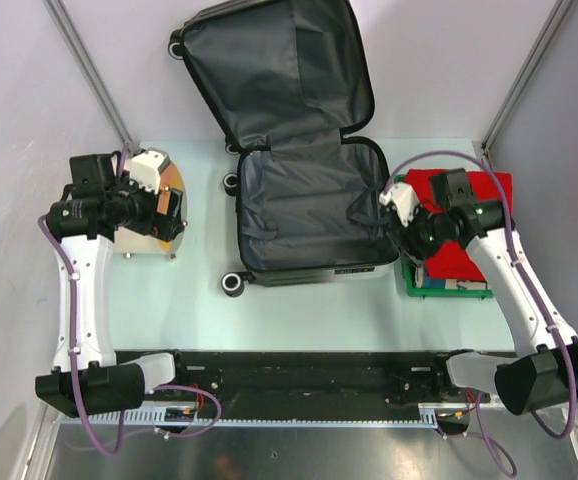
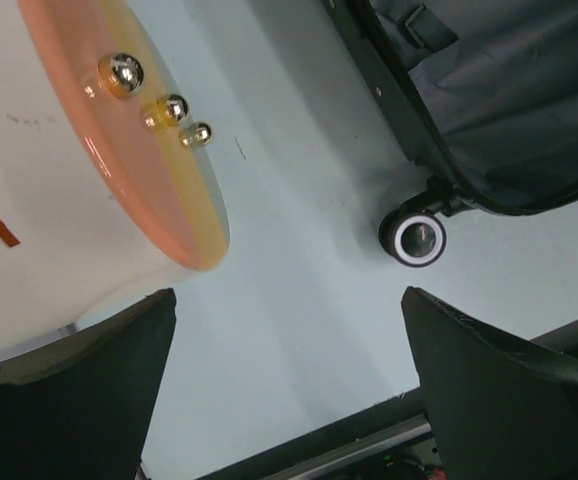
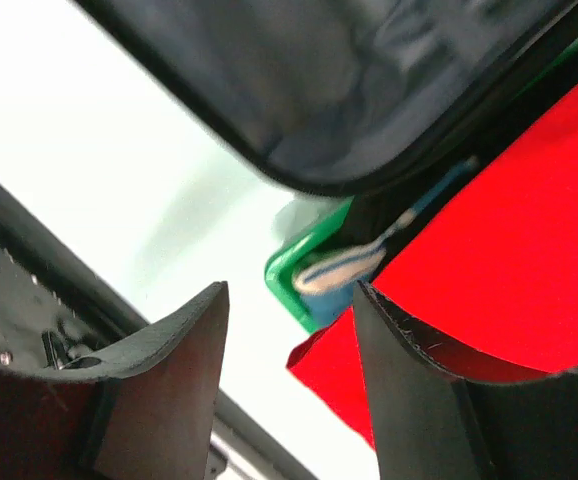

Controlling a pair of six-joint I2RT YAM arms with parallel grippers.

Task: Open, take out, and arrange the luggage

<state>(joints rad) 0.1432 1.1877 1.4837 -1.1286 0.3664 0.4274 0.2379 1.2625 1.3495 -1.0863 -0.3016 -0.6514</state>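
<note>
The luggage [image 1: 304, 215] lies open in the middle of the surface [image 1: 199, 310], its long axis running away from the arms and its lid propped at the back. The right pincer [image 3: 289, 295], part-open and empty, hangs just beside the luggage's right rim, over the green bin [image 3: 294, 275]. The left pincer [image 2: 287, 300], wide, is farther off.

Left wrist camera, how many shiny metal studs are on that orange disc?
3. On the orange disc, in a short diagonal row: the silver stud uppermost, a gold stud in the middle, a smaller gold stud lowest. More may lie off-frame.
</note>
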